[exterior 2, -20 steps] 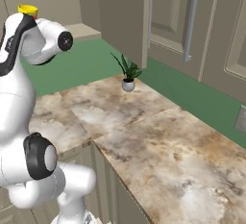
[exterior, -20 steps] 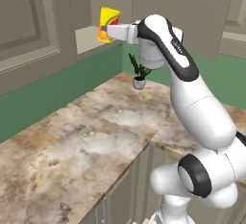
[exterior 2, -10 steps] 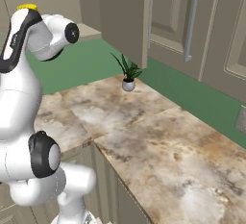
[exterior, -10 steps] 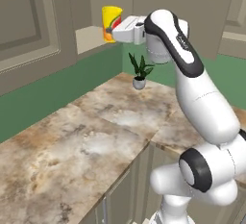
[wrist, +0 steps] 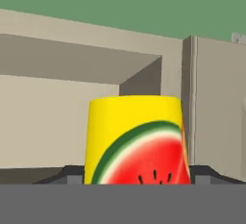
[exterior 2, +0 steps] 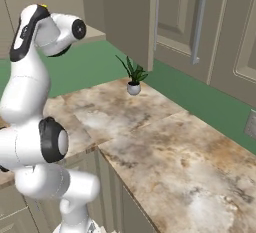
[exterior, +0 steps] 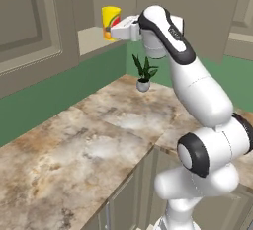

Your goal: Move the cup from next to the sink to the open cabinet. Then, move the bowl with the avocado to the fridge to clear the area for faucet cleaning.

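Observation:
The yellow cup, with a red watermelon slice on its side, is upright between the fingers of my gripper, which is shut on it. It sits at the front edge of the open cabinet's beige shelf; I cannot tell whether it rests on the shelf. In the hand view the cup stands close in front of the cabinet's opening, with dark fingertips on both sides of its base. The sink, bowl, avocado, fridge and faucet are out of view.
A small potted plant stands on the marble counter under the cabinet, against the green wall. The open cabinet door hangs beside the shelf. Tall panelled doors with a bar handle stand to the right.
The arm's upper joints have swung up and toward the cabinet. The cup has stayed in the grip at the shelf's front edge and sits at about the same height.

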Available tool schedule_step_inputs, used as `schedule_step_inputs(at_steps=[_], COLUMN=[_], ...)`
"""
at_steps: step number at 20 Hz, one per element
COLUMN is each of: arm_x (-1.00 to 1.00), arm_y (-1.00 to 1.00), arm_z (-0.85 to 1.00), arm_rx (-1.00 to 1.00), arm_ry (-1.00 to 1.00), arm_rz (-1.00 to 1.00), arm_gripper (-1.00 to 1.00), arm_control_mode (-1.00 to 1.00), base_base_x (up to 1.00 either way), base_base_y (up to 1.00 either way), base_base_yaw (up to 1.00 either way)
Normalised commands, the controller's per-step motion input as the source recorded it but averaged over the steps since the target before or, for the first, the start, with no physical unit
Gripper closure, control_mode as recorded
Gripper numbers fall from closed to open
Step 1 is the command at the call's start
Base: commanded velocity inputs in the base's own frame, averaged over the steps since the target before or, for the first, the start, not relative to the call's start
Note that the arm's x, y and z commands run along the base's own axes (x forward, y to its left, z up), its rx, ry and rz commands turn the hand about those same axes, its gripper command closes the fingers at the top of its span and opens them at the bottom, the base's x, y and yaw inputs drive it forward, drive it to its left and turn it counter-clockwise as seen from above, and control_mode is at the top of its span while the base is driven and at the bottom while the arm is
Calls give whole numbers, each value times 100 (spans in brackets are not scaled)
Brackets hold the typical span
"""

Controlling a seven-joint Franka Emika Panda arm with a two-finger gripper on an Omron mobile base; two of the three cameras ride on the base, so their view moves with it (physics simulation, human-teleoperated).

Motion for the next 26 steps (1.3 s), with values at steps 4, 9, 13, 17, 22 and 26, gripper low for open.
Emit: schedule_step_inputs(at_steps=[4, 9, 13, 17, 22, 26], arm_x=[90, 65, 34, 35, 62, 74], arm_y=[38, 22, 0, 0, 13, 31], arm_z=[0, -12, -39, -33, -14, -2], arm_rx=[-5, -7, -7, -4, -5, -3], arm_ry=[18, 9, 0, 0, 0, 1], arm_rz=[-12, -9, -3, -3, -7, -11], arm_gripper=[100, 100, 100, 100, 100, 100], arm_control_mode=[-100, -100, -100, -100, -100, -100], base_base_x=[0, 0, 0, 0, 0, 0], base_base_y=[0, 0, 0, 0, 0, 0], base_base_yaw=[0, 0, 0, 0, 0, 0])
